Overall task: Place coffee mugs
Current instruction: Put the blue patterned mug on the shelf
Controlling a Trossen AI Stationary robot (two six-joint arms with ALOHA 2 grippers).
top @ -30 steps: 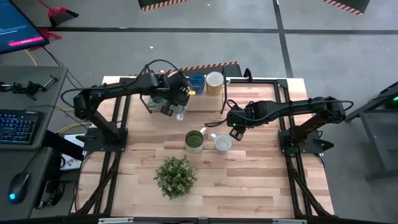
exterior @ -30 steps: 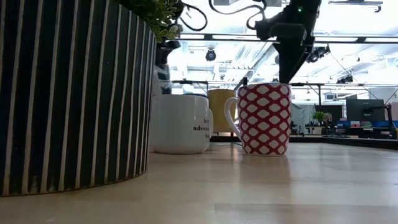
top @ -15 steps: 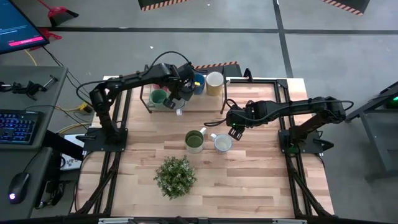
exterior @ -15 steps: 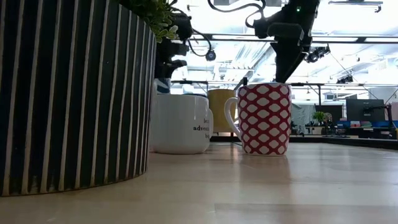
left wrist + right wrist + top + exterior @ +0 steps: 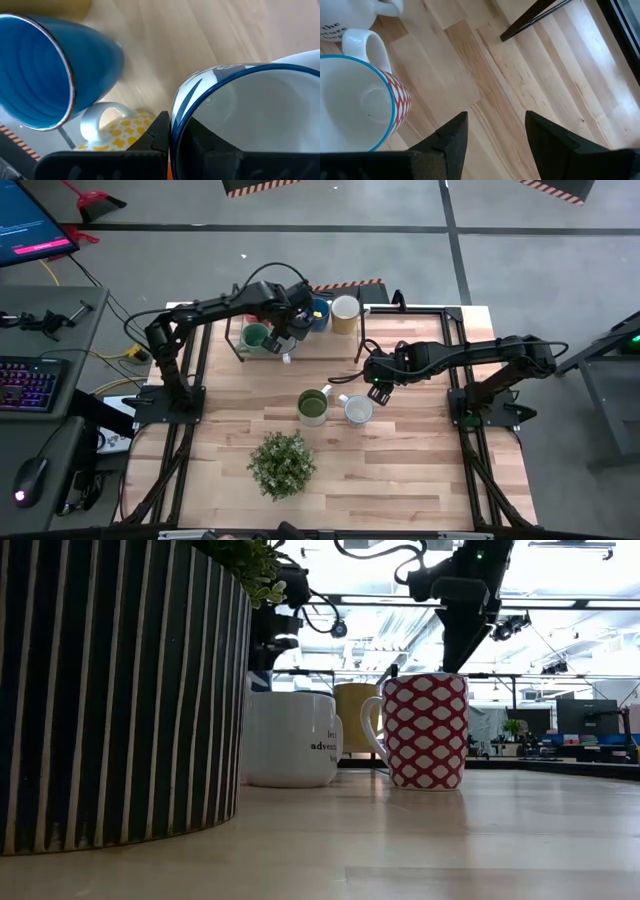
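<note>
My left gripper (image 5: 287,345) is at the far side of the table, shut on a white mug with a blue rim (image 5: 250,115). Beside it stand a blue mug (image 5: 35,75), a cream mug (image 5: 345,312) and a teal mug (image 5: 255,335). A yellow-dotted mug (image 5: 120,127) shows just beyond the fingers. At mid-table stand a white mug with a green inside (image 5: 313,406) and a red-and-white patterned mug (image 5: 358,411). My right gripper (image 5: 376,387) hovers open just beyond the patterned mug (image 5: 355,105), touching nothing. My left gripper pinches the blue-rimmed mug's wall at the rim (image 5: 174,112), one finger (image 5: 159,131) outside and the other inside the cup. The fingers come from above, slanting down. The mug's mouth tips toward the wrist. Its base is hidden, so I cannot tell whether it is lifted clear.
A bushy plant in a striped pot (image 5: 283,463) stands near the front edge and fills the left of the low view. A black wire frame (image 5: 240,348) stands by the teal mug. One of its thin black legs stands on the wood beyond my right gripper.
My left gripper has carried the blue-rimmed mug a little toward the table's far edge and slightly down, nearer the blue mug, tipping steeper. The arm has swung off the teal mug, which now shows. It has slowed over the last half second.
</note>
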